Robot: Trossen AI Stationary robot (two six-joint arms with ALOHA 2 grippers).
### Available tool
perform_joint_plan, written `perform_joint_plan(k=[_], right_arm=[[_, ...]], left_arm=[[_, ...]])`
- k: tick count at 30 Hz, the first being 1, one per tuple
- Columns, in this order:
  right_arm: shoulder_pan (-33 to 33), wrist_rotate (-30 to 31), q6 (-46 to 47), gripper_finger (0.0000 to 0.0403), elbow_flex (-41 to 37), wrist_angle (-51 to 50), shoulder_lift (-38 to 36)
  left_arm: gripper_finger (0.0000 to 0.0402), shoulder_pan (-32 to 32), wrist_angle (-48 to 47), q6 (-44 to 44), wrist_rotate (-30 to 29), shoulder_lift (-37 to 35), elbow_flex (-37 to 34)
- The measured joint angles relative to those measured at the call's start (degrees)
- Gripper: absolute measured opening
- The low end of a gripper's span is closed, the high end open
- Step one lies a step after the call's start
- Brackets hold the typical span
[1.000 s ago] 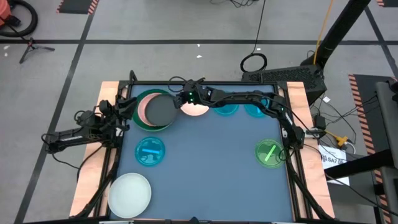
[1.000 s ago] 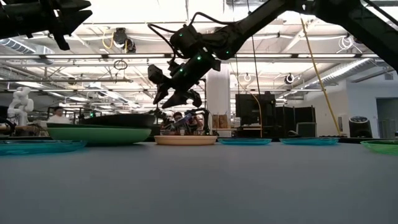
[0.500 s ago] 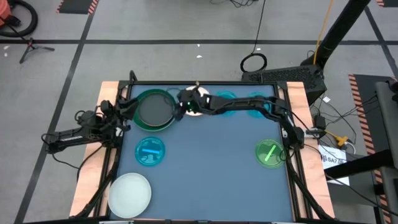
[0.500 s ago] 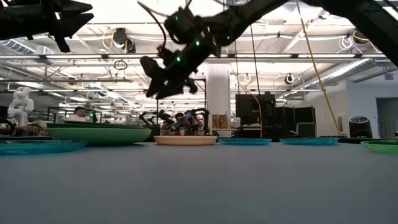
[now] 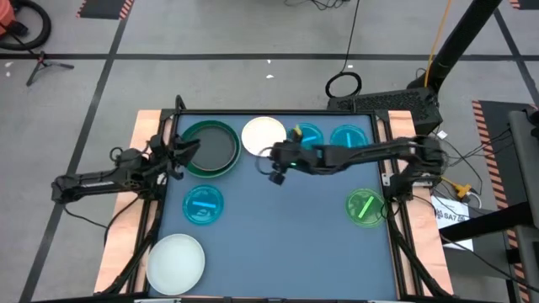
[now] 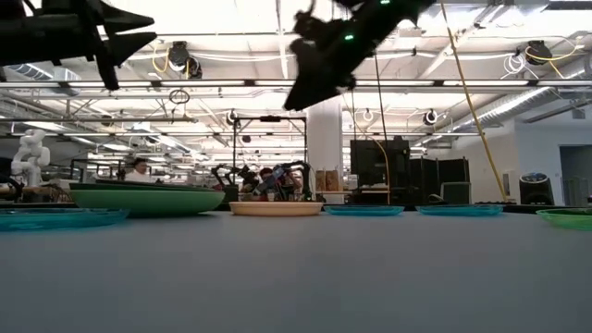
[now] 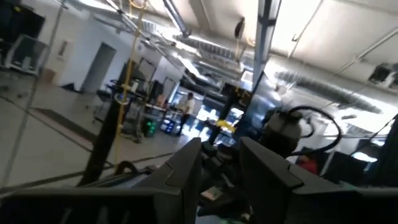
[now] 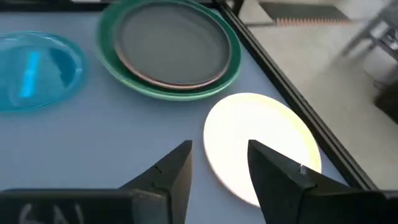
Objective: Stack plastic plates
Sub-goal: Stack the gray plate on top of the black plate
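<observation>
So my right tool (image 5: 275, 175) just backed off the stack at the far left of the desk (image 5: 286, 236) and now hangs in the air over the middle, fingers spread with nothing between them. A second ago it was right over the pile with the dark grey plate (image 5: 210, 148), and a pink plate was still showing under that grey one. Now the grey plate sits flat inside the big green plates (image 5: 190, 165), with only a thin pinkish rim peeking out in my right wrist view, so I'd call that drop done.

What's next, I reckon: the cyan plate nearer on the left, with my left tool. That tool is already moving near it, so it looks like the obvious grab.

Still loose on the desk:
- two cyan plates along the far edge, right of the white one (image 5: 306, 135) (image 5: 347, 137)
- the white plate just beside the stack at the far edge
- a bright green plate (image 5: 365, 206) at the right edge
- a second white plate (image 5: 176, 262) at the near left corner

My left tool (image 5: 181, 151) is moving at the left edge, just beside the stack, fingers spread, empty too.

So roughly a third done I'd guess, plenty of singles left.
</observation>
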Motion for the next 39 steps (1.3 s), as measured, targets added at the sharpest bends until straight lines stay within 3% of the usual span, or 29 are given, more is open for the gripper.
perform_joint_plan(k=[8, 12, 15, 22, 26, 32, 39], right_arm=[[1.71, -5.33, -4.73, 0.0146, -18.39, 20.94, -12.92], [1.71, -5.41, -5.89, 0.0146, -21.60, 22.45, -17.12], [1.66, -5.37, -6.95, 0.0146, -21.97, 22.24, -18.61], [1.71, -5.45, -8.52, 0.0146, -22.07, 18.15, -19.05], [1.71, -5.45, -7.17, 0.0146, -22.07, 14.59, -19.05], [1.71, -5.48, -4.41, 0.0146, -22.07, 12.66, -19.03], [1.68, -5.48, -4.41, 0.0146, -22.07, 12.39, -18.96]], left_arm=[[0.0115, -5.13, 14.25, -2.61, 0.06, 16.39, 0.17], [0.0115, -8.19, 11.06, -4.13, 0.05, 24.10, 4.18], [0.0115, -10.43, 0.23, -4.16, 0.05, 29.16, 11.11], [0.0115, -15.93, -51.44, -4.58, 0.06, 37.58, 32.75], [0.0115, -21.08, -70.85, -5.87, 0.25, 40.55, 39.00], [0.0115, -29.12, -87.10, -16.15, 5.20, 41.37, 42.23], [0.0115, -40.06, -93.50, -31.00, 6.24, 41.91, 42.23]])
